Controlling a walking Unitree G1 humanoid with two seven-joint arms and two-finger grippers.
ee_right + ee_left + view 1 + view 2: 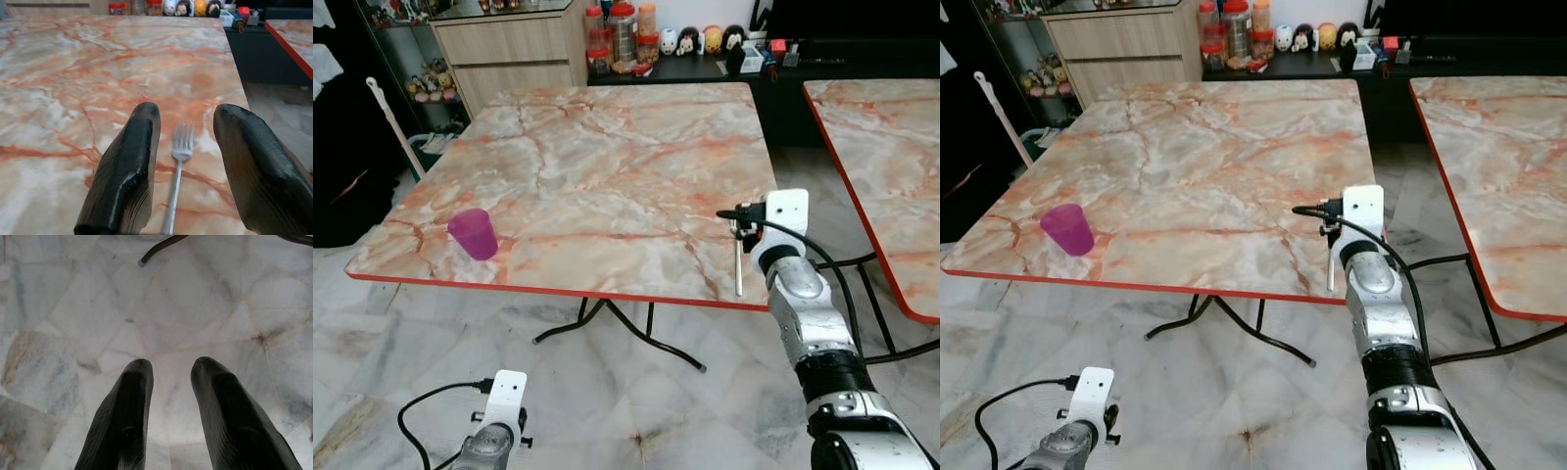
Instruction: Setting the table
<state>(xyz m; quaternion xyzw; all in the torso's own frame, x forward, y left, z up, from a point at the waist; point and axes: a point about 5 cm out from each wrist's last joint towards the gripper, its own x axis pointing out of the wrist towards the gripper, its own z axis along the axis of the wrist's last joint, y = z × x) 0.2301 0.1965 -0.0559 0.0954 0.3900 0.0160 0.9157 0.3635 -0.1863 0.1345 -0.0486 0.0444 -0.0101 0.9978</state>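
Your right gripper [186, 122] hovers over the table [607, 166] near its front edge at centre right of the frame, fingers [127, 161] spread apart on either side of the fork [178, 161] lying flat there. A purple cup [473, 233] stands at lower left. Your left gripper [168, 367] hangs over the floor [73, 308], fingers parted and empty.

Both head views look forward and down from above onto the square orange-veined marble desk [607, 166], sharing its whole top. The right wrist view sits low and close over the desk's near edge. The left wrist view faces the pale marble floor [73, 308] closely.
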